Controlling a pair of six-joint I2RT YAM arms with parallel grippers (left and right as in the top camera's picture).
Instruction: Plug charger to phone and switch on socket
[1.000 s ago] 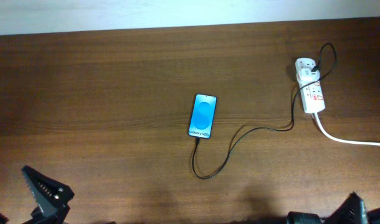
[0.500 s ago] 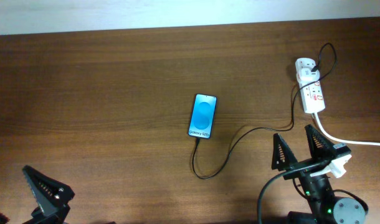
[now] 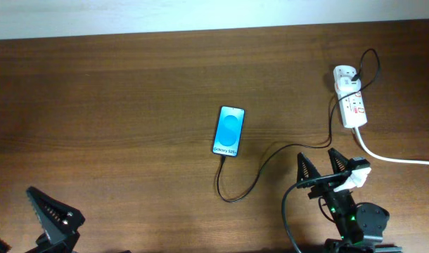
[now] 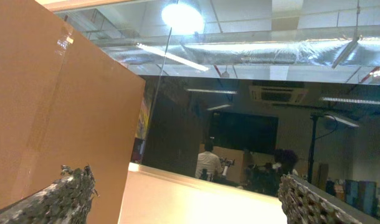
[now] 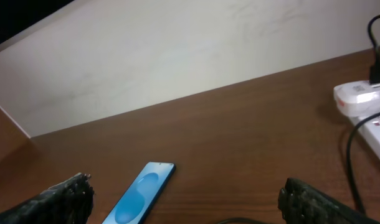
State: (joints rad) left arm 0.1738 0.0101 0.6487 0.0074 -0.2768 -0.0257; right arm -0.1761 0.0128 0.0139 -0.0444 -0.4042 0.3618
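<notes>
Over at the desk's (image 3: 116, 105) near-left corner, the left pincer (image 4: 185, 179) is sitting with its fingers spread wide, gripping nothing. Toward the middle the phone (image 3: 229, 131) is lying face up, and the charger (image 3: 260, 169) cable is looping from its near end rightward to the white adapter seated in the socket (image 3: 353, 109). Nearer, the right pincer (image 3: 318, 158) is hovering released and empty, just beside that cable.
</notes>
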